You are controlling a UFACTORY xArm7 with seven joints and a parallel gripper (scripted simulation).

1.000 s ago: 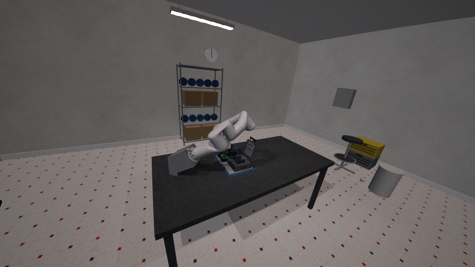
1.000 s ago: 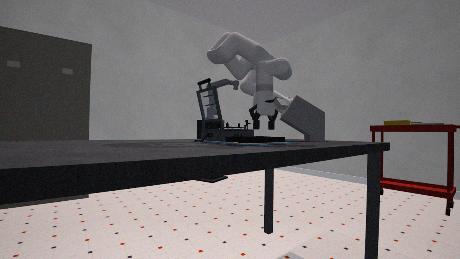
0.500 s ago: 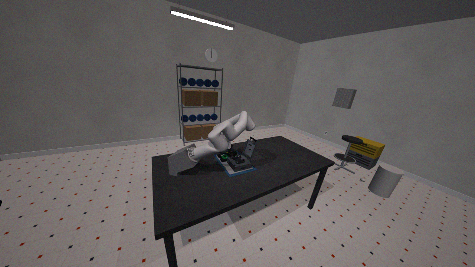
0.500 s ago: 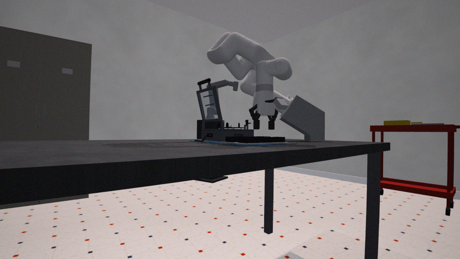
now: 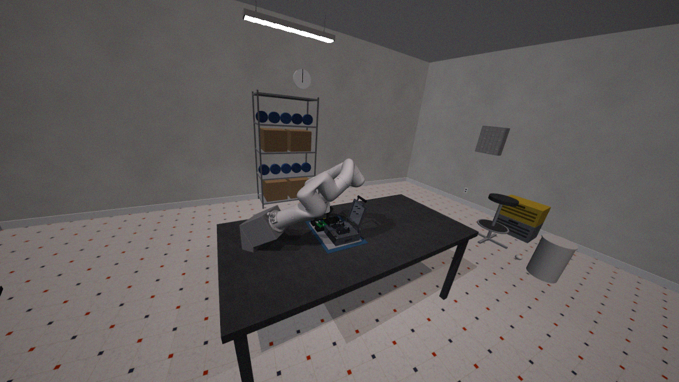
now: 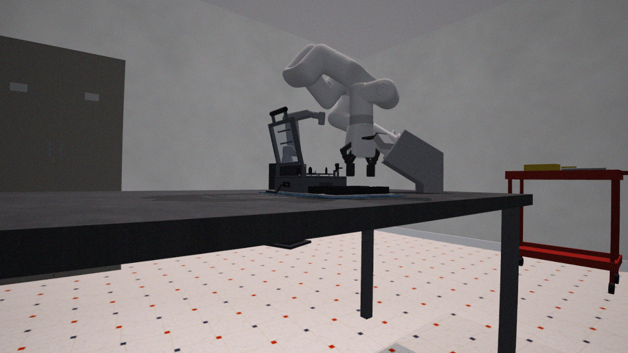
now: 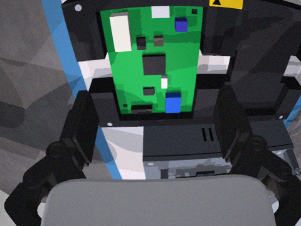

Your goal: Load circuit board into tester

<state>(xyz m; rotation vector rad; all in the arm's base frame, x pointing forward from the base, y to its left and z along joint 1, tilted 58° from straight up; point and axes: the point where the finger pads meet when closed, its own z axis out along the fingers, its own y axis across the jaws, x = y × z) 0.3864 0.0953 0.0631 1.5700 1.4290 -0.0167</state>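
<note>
Principally, the risk lies in the descent: if the fingers come down off the finger recesses, they could strike the walls of the tray [image 5: 314, 226] [image 6: 347, 189] [image 7: 86, 37] instead of reaching the board's long edges. The gripper [image 6: 360, 170] [image 7: 155, 102] stands above the tray, jaws wide apart, nothing between them. A shallow grip might let the board tip on lifting. Wrong heading or sideways error at the tester [image 5: 342, 236] [image 6: 307, 182] [image 7: 175, 141] could leave it riding on a pin, so the lid [image 5: 357, 212] [image 6: 296, 142] would not latch. The lid is raised.

Location: the circuit board [image 5: 321, 223] [image 7: 182, 63] is in a tray pocket, on the side of the tester toward the table's left edge in the top view. Condition: green, face up, seemingly level. The wrist view shows a long white block near one upper corner, a smaller pale one at that same end edge, dark chips along the middle and a bright blue part near the opposite end. No damage noted; locating holes not identified with certainty.

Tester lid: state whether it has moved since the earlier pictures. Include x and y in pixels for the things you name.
No. In the exterior view the lid [image 5: 357, 213] [image 6: 297, 140] stands raised at the same lean over the tester's body [image 5: 345, 236] [image 6: 302, 183] [image 7: 175, 141] as before, with no visible shift either way.
</note>
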